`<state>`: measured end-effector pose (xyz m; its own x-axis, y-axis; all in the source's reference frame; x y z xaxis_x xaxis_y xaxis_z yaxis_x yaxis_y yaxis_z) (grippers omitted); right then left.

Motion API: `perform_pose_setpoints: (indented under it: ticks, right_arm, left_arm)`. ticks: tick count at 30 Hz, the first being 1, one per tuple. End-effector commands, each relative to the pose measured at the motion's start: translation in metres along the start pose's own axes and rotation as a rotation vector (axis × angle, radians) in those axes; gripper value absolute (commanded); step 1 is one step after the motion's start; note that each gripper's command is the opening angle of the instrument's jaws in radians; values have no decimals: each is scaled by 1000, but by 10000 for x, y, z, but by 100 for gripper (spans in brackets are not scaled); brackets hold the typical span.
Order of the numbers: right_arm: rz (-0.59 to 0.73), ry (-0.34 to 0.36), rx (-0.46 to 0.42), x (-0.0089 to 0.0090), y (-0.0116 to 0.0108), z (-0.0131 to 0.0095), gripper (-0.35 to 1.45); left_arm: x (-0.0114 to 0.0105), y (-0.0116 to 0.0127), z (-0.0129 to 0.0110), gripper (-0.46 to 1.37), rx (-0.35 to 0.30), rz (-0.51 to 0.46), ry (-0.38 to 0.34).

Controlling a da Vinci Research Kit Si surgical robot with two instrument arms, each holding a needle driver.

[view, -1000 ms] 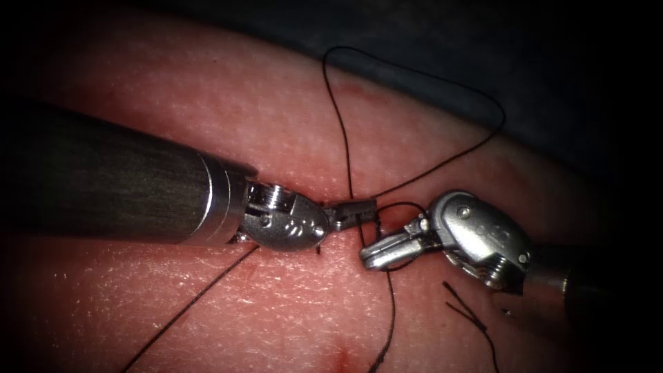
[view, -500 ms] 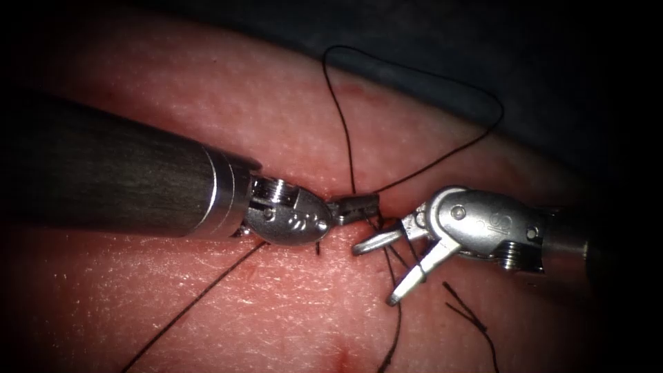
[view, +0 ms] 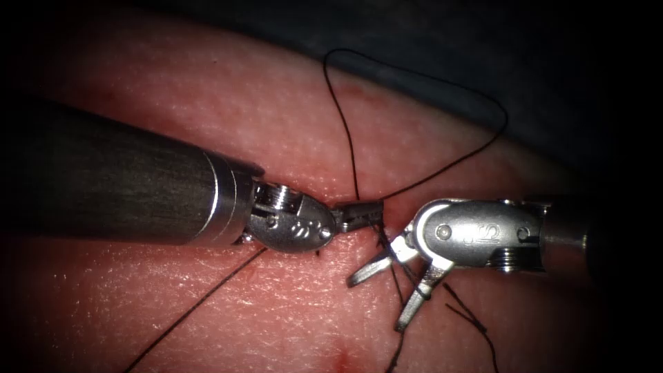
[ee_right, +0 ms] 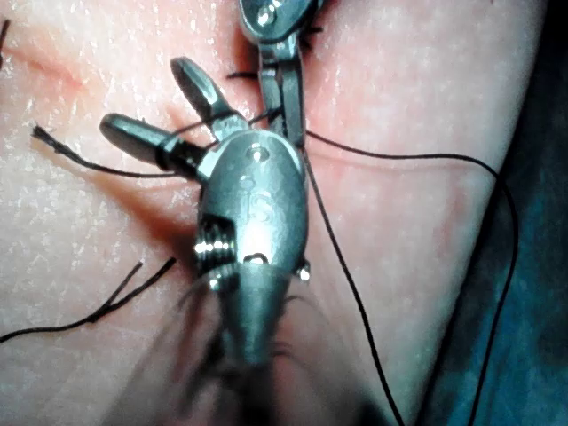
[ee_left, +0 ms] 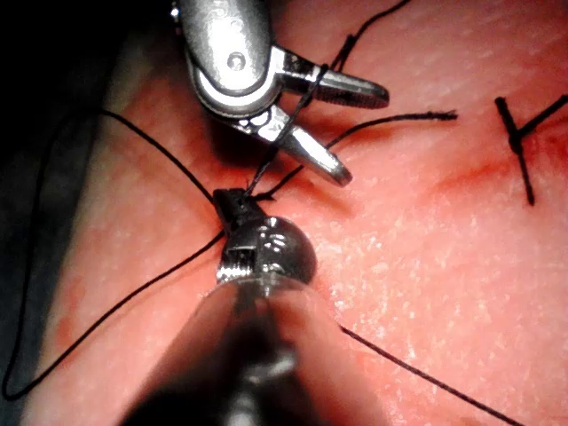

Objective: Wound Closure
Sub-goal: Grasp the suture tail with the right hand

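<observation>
My left tool (view: 359, 213) lies across the tissue (view: 276, 124) from the left, jaws shut on the black thread (view: 414, 76) at the cut. From that grip the thread loops up and round to the far right. My right tool (view: 380, 300) stands just right of it with its jaws spread wide, pointing down and left. A strand runs down between them unclamped; they hold nothing. The left wrist view has the left jaws (ee_left: 232, 206) pinching the thread below the open right tool (ee_left: 355, 131). In the right wrist view the right tool (ee_right: 146, 96) gapes beside the shut left jaws (ee_right: 282, 89).
Short cut ends of thread (view: 469, 314) lie on the tissue right of the cut, under the right tool. Another strand (view: 193, 311) trails from the left tool toward the lower left. A small spot of red fluid (view: 342, 359) sits at the near edge.
The right tool's jaws were shut beside the left jaws and have opened wide. Its wrist has swung so they point down and left. The left tool has hardly moved.
</observation>
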<state>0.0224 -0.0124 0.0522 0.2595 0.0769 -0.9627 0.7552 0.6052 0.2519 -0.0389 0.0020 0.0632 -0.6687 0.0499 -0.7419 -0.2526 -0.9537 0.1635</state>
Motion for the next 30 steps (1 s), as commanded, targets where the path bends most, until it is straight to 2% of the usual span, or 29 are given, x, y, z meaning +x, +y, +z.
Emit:
perform_pose_setpoints:
  ticks: [1, 10, 18, 26, 30]
  right_arm:
    - [-7, -12, 11, -2, 0, 2, 97]
    - [-59, -107, 102, -16, -19, 31, 95]
    - [-65, -145, 123, -21, -27, 33, 94]
    - [-71, -241, 160, -25, -41, 39, 92]
    - [-77, -255, 166, -29, -44, 45, 91]
  left_arm:
    - [1, 1, -1, -35, -7, 7, 0]
    - [10, 6, -15, -35, -6, 11, -4]
    - [10, 6, -16, -35, -6, 11, -4]
    - [8, 6, -18, -35, -5, 12, -4]
    - [8, 6, -19, -35, -6, 12, -4]
